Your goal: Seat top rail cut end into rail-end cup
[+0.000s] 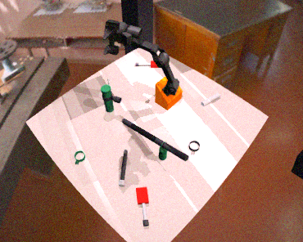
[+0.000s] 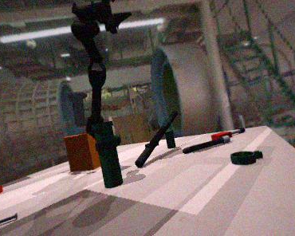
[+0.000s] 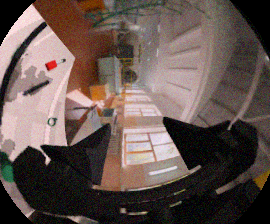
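Observation:
My gripper (image 1: 107, 38) (image 3: 136, 123) is open and empty, raised high above the table, well away from the rail. The black rail (image 1: 143, 132) (image 2: 158, 137) (image 3: 4, 82) crosses the top of the short green post (image 1: 163, 154) (image 2: 171, 142); the loop cap is hard to make out. The rail slopes, its end toward the big post low near the table and its far end up. The big green post (image 1: 109, 107) (image 2: 111, 171) (image 3: 7, 173) stands upright. Its dark end cup (image 1: 118, 100) (image 2: 117, 140) hangs out at the band, in the post's upper part. A gap shows between cup and rail end.
The orange base (image 1: 168, 97) (image 2: 81, 153) is beside the big post. A loose black rod (image 1: 124, 165) (image 2: 203, 146), a green ring clamp (image 1: 75, 157) and a red-ended tool (image 1: 142, 195) lie beyond the rail. A dark ring (image 1: 189, 146) and a white cylinder (image 1: 211, 100) lie at the right.

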Robot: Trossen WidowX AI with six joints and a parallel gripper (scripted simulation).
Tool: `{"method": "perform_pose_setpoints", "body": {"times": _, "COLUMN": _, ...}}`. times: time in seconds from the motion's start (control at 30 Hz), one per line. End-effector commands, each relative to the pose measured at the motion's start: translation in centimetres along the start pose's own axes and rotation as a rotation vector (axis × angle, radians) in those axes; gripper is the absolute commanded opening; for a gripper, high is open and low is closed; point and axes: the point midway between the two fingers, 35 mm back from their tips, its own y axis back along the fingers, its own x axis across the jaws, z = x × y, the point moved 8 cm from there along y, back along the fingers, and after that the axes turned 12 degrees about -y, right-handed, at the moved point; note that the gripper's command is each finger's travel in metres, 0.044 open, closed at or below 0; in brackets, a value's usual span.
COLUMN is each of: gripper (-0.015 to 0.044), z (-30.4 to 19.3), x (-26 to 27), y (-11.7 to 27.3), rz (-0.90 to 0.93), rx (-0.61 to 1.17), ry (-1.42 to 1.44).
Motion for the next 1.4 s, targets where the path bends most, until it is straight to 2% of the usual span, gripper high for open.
{"method": "perform_pose_setpoints", "body": {"times": 0.0, "gripper": 0.0426, "z": 0.0, "x": 0.0, "y": -0.1, "rz": -0.001, "rx": 0.002, "ry": -0.009}}
{"method": "perform_pose_setpoints", "body": {"times": 0.03, "gripper": 0.044, "z": -0.1, "x": 0.1, "y": -0.3, "rz": -0.005, "rx": 0.007, "ry": -0.035}}
{"method": "perform_pose_setpoints", "body": {"times": 0.33, "gripper": 0.044, "z": -1.9, "x": 3.0, "y": -4.2, "rz": -0.043, "rx": 0.156, "ry": -0.488}}
{"method": "perform_pose_setpoints", "body": {"times": 0.7, "gripper": 0.044, "z": -2.5, "x": 12.1, "y": -6.4, "rz": -0.005, "rx": 0.464, "ry": -1.008}}
{"method": "perform_pose_setpoints", "body": {"times": 0.97, "gripper": 0.044, "z": -0.2, "x": 21.0, "y": -5.5, "rz": 0.1, "rx": 0.761, "ry": -1.341}}
{"method": "perform_pose_setpoints", "body": {"times": 1.37, "gripper": 0.044, "z": 6.8, "x": 32.3, "y": -1.3, "rz": 0.347, "rx": 1.211, "ry": -1.701}}
